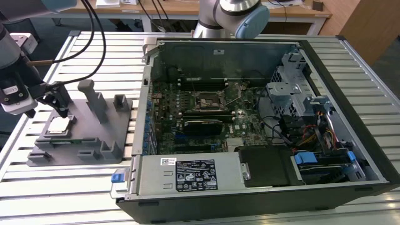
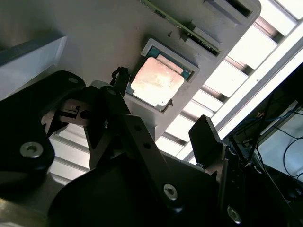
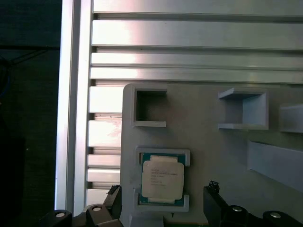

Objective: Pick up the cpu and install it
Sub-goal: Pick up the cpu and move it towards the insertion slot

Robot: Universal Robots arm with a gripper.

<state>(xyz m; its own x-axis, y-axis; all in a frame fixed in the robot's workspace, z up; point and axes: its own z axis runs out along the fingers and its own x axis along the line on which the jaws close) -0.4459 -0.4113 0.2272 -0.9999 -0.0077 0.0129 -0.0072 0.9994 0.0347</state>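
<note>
"Asking for a status check: where does the cpu (image 3: 162, 177) sit?"

"You'll find it flat in its square nest (image 3: 163, 153) on the grey holder (image 1: 93, 140), metal top up. The holder rests on the slatted table (image 1: 81, 187) at the exterior view's left, close beside the case (image 1: 218, 51)."

"And the gripper (image 2: 160, 98)?"

"Released. Your fingers (image 3: 212, 198) stand spread, one to each side of the nest, in both wrist views. They hang just over the cpu and I see no contact with it. You hold nothing."

"So how far along am I?"

"Early, by my reading. The gripper stands lined up over the cpu, and that's all that shows as done. The grasp isn't made, the cpu isn't lifted, and nothing has gone into the case."

"What about the socket (image 1: 209, 100)?"

"It lies near the middle of the motherboard (image 1: 187, 89), inside the open case, with no cpu in it that I can make out. Whether its metal frame is raised or latched, I can't tell."

"So what's left?"

"Nearly all of it, I'd judge: the pickup, the carry across to the case, and the seating in the socket. Count the approach as done and the rest as open."
</note>
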